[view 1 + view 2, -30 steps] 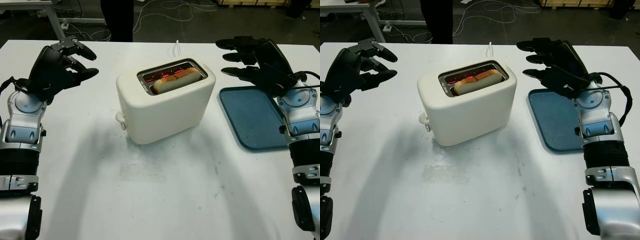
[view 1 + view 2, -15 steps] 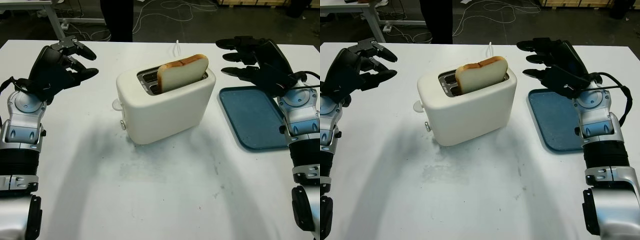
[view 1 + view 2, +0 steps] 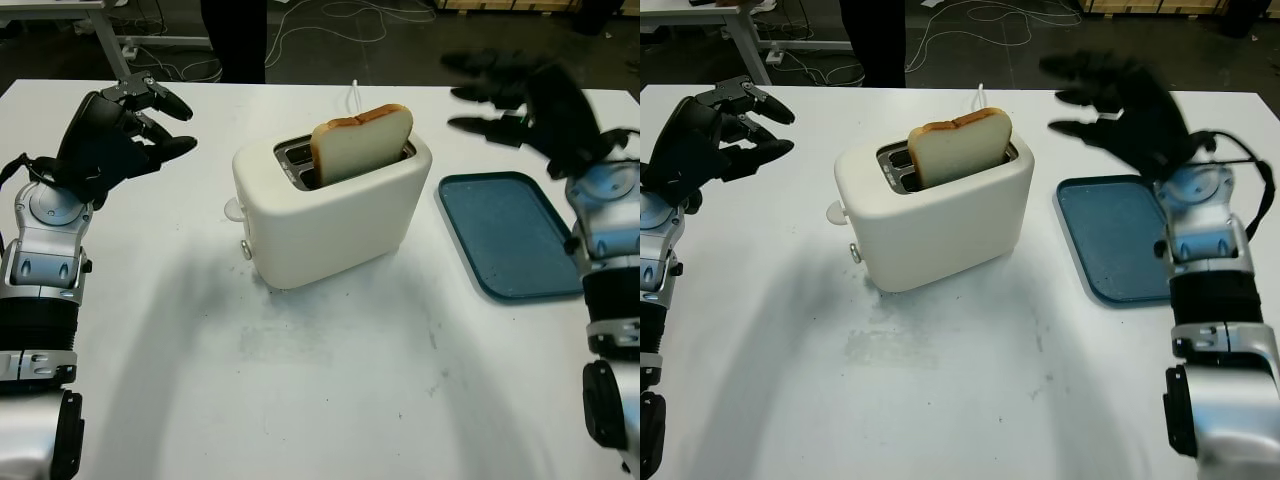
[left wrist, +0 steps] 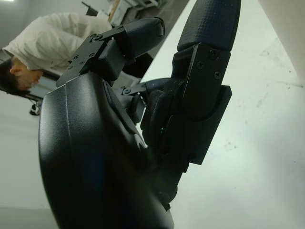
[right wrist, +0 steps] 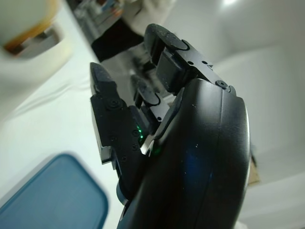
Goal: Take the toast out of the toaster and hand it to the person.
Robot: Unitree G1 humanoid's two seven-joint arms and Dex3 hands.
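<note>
Toast up, standing tall in toaster front slot. Right hand released, holding nothing, right of toaster above tray. Left hand released, left of toaster. Toast likely light, crumbly, warm: pinch exposed upper edge gently.

Black three-finger hands with visible screws, silver forearms, black ribbed cuffs, black cables.

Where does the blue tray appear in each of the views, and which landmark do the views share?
Left eye view: blue tray, on the table right of the toaster.
Right eye view: blue tray, same place.
Right wrist view: a tray corner under the right hand.
Shared landmark: the toaster.
</note>
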